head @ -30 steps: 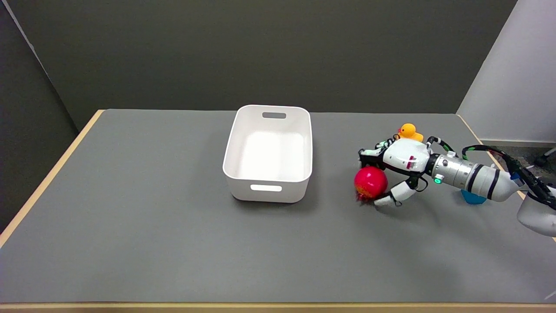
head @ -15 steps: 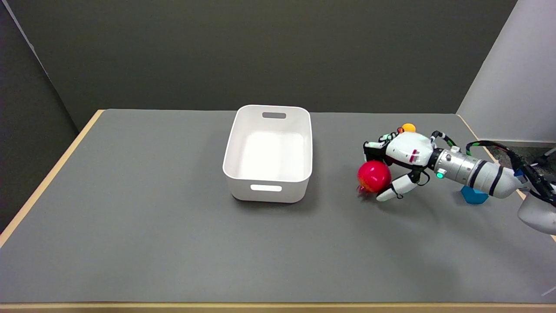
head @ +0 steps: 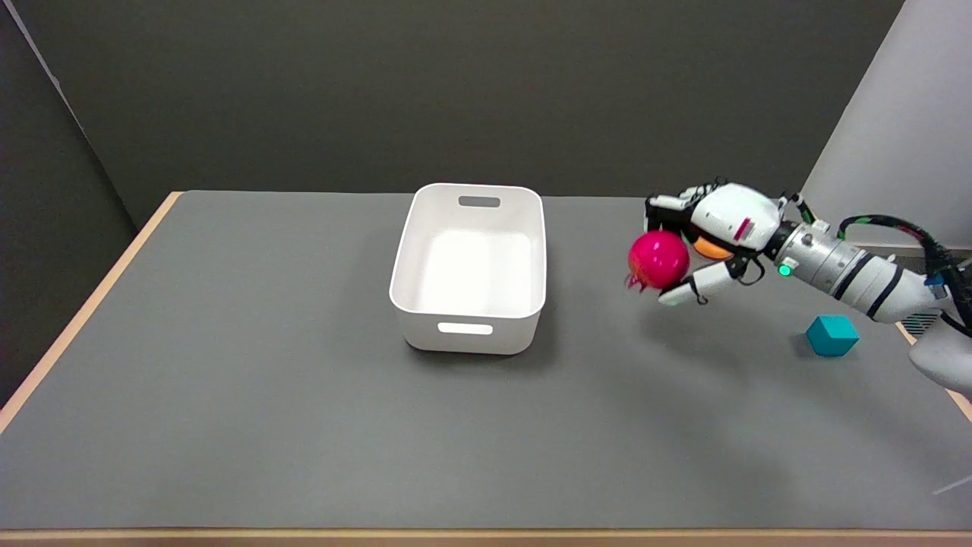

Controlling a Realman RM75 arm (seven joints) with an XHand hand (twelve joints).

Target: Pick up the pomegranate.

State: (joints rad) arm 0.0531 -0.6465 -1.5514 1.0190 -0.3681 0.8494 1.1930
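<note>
**Pomegranate held clear of the table, toward the right edge**

The pomegranate (head: pixel 657 260) is seen gripped by the right hand (head: pixel 710 235), with fingers closed over its top and far side and one white digit (head: pixel 695 285) curled beneath and in front of it. The fruit is located at the hand's left end, below the palm, with its frilled crown pointed down and left. A soft shadow is cast on the table (head: pixel 266 395) below and slightly nearer the front edge, well apart from the fruit, so the fruit is judged to be lifted off the surface.

The arm is seen extended in from the right edge, wrist ring lit green.

A patch of orange (head: pixel 710 248) is visible just behind the hand, mostly hidden; what it belongs to cannot be made out.

A teal cube (head: pixel 831 335) is noted near the right edge, under the forearm and nearer the front. A white bin (head: pixel 469 267) is placed at mid-table toward the back edge, well left of the fruit.
</note>
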